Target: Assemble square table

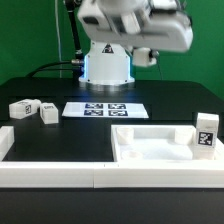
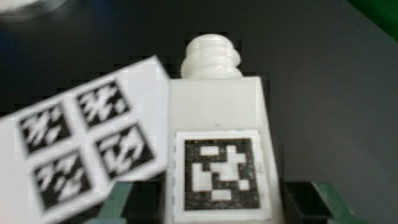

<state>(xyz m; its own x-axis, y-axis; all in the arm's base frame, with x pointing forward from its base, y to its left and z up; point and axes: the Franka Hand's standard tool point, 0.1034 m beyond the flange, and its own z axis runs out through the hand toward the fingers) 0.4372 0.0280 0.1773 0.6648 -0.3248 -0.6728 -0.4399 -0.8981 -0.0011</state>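
In the wrist view my gripper [image 2: 226,203] is shut on a white block leg [image 2: 217,120] with a black-white tag and a ribbed screw tip, and its green fingers [image 2: 135,196] stand on either side of the leg. In the exterior view the gripper [image 1: 138,42] hangs blurred, high above the table's back. The white square tray-like table top [image 1: 150,146] lies at the front right, with one tagged leg [image 1: 205,133] standing upright at its right rim. Two more legs [image 1: 22,107] [image 1: 48,113] lie on the left.
The marker board [image 1: 100,110] lies flat at the table's middle and also shows under the held leg in the wrist view [image 2: 80,140]. Long white border rails [image 1: 90,176] run along the front and left. The robot's base [image 1: 108,65] stands at the back.
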